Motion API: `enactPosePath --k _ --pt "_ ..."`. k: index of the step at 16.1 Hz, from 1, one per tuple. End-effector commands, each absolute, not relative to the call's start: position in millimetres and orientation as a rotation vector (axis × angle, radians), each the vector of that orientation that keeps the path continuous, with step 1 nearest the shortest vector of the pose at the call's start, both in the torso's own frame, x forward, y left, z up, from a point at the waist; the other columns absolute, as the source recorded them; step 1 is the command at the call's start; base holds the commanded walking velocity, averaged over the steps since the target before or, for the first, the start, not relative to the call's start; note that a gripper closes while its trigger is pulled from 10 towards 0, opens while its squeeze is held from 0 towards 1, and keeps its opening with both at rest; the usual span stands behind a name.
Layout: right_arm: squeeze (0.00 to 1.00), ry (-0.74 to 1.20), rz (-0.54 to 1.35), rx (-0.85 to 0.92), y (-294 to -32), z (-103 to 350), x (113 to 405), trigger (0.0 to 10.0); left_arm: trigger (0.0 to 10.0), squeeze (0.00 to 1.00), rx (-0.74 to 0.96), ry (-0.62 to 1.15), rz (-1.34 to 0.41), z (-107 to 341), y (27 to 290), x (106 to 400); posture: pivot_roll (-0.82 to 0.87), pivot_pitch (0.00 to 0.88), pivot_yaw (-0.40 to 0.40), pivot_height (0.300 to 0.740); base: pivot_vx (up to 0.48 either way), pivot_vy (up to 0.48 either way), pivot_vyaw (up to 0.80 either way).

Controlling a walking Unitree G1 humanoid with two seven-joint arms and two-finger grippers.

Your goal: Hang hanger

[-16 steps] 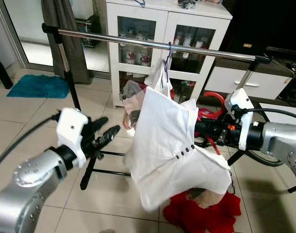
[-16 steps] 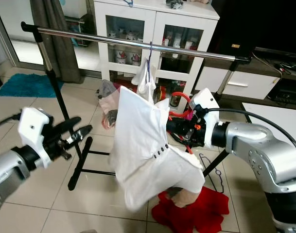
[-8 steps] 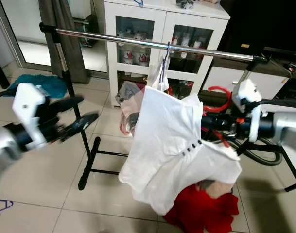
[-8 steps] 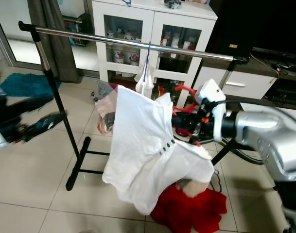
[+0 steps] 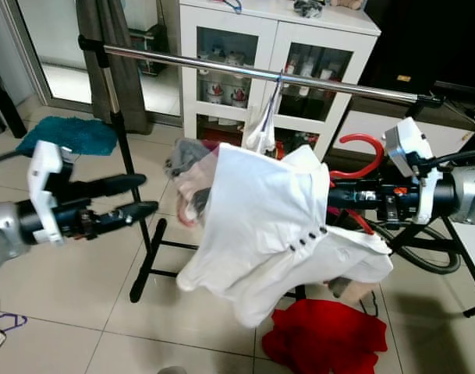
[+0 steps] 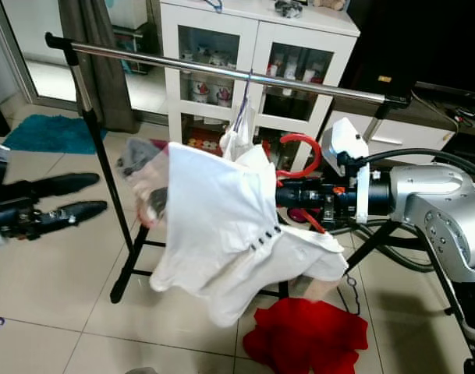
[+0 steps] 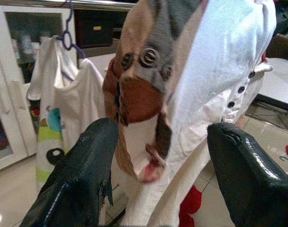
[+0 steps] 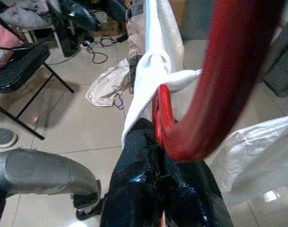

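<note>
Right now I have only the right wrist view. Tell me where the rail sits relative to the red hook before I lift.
Observer: The rail runs higher than the red hanger, whose hook is not over it yet.
Operator: Report anything on that rail.
Observer: A purple hanger with a small white garment hangs there, to the robot's left of the hook.
Operator: Give me the left gripper.
Observer: The left gripper is open, left of the white shirt, apart from it.

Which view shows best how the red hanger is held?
The right wrist view: the right end effector is shut on the red hanger at close range. Both eye views show the hook from afar, beside the white shirt.
</note>
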State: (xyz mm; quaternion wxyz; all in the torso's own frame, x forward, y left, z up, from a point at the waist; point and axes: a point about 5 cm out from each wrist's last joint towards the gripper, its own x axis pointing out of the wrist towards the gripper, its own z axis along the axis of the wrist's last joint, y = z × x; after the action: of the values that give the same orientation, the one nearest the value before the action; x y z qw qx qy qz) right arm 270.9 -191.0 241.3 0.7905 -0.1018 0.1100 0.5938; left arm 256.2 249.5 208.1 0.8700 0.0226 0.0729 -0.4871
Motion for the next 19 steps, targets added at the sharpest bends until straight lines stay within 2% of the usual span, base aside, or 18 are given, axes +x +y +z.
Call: enactPosePath --k 1,5,6,7,8,19 --pt "0.0 0.188 1.294 -0.237 -193.4 251.5 267.0 10.0 10.0 0.0 0.076 0.132 -1.048 209.8 243.0 262.2 0.1 0.0 -0.071 0.74 0.0 0.0 0.0" --pt "0.0 0.193 1.305 -0.235 -192.8 249.9 265.2 10.0 10.0 0.0 0.078 0.016 -1.012 221.0 238.0 277.1 0.1 0.0 -0.069 0.74 0.0 0.0 0.0" --pt "0.0 0.195 1.307 -0.234 -192.9 249.5 265.0 10.0 9.0 0.0 0.074 0.012 -1.028 221.8 236.5 276.4 0.1 0.0 -0.07 0.74 0.0 0.0 0.0" --pt "0.0 0.196 1.31 -0.233 -192.7 249.1 264.9 10.0 1.6 0.0 0.066 0.015 -1.052 221.0 234.4 274.9 0.1 0.0 -0.07 0.74 0.0 0.0 0.0" --pt "0.0 0.196 1.313 -0.232 -192.3 248.6 265.2 10.0 0.0 0.0 0.062 0.015 -1.065 219.9 232.5 274.0 0.1 0.0 -0.072 0.74 0.0 0.0 0.0" --pt "0.0 0.199 1.314 -0.225 -190.5 245.0 265.1 10.0 0.0 0.0 0.007 0.042 -1.133 216.7 225.8 270.4 0.1 0.0 -0.063 0.74 0.0 0.0 0.0"
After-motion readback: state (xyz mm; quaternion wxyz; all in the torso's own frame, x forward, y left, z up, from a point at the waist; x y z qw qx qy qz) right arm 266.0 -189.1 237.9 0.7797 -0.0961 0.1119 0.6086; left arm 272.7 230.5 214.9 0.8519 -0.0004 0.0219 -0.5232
